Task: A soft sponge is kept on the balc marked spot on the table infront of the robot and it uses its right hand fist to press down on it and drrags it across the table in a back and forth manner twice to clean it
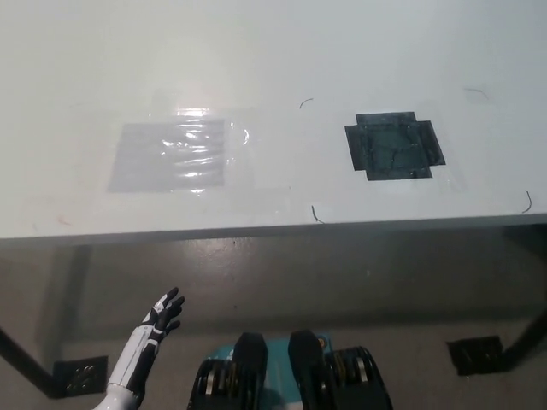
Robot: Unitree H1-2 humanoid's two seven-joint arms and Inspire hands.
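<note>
The black marked spot (394, 145) lies bare on the white table (273, 51), right of centre. No sponge shows anywhere in the head view. My black right hand and arm are out of the picture. My white left hand (160, 315) hangs below the table's front edge at the lower left, fingers spread, holding nothing.
A shiny clear plastic patch (175, 154) is taped to the table left of centre. The table's front edge (273, 229) runs across the middle of the picture, with grey floor and table feet (473, 354) below it.
</note>
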